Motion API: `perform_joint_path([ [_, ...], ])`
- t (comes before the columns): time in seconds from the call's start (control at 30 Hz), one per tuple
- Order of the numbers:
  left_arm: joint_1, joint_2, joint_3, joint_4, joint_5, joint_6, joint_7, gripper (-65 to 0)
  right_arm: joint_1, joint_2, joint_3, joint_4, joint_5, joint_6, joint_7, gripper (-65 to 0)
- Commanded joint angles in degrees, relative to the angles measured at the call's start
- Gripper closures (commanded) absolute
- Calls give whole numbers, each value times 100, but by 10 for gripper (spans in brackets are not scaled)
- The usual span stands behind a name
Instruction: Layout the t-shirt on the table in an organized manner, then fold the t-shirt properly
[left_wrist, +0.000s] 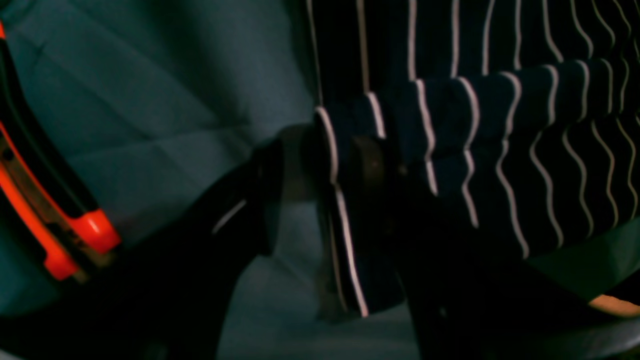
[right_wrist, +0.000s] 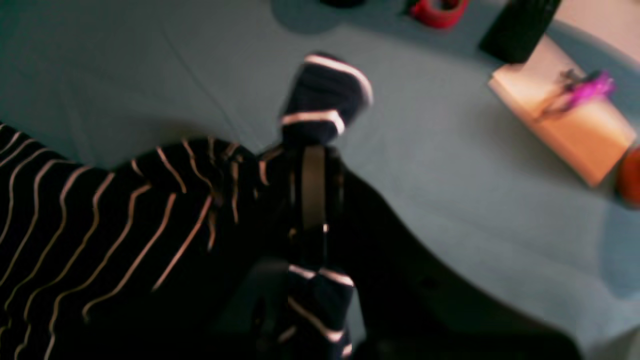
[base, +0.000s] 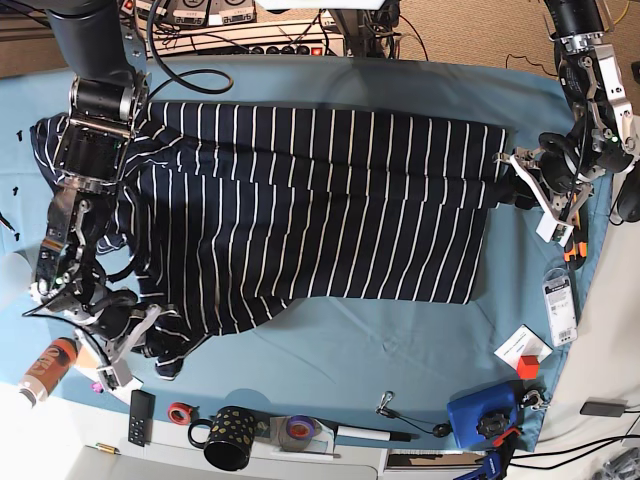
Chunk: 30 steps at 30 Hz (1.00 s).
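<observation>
Gripping t-shirt (base: 320, 200) with the right gripper, left part open at the opposite end, arms outstretched

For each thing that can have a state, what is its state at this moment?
t-shirt: spread across the table, lower corner bunched, not folded
table: covered by teal cloth, slightly wrinkled
left gripper: part open at the t-shirt's edge
right gripper: shut on a bunch of the t-shirt
mug: upright near the table's front edge
</observation>
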Motion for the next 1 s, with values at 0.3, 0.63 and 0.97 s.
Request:
perform_joint_path([
  [0.3, -59, -90, -28, 90, -61, -22, -94, -230, -706, 116, 11, 2194, 260, -4, -1143, 0],
  [0.63, -61, -90, -28, 90, -63, -22, -107, -230, -1849, 116, 11, 2256, 988, 103, -1447, 0],
  [0.97, -61, -92, -28, 90, -61, -22, -107, -230, -2269, 245, 15, 2264, 1878, 589, -1703, -184],
])
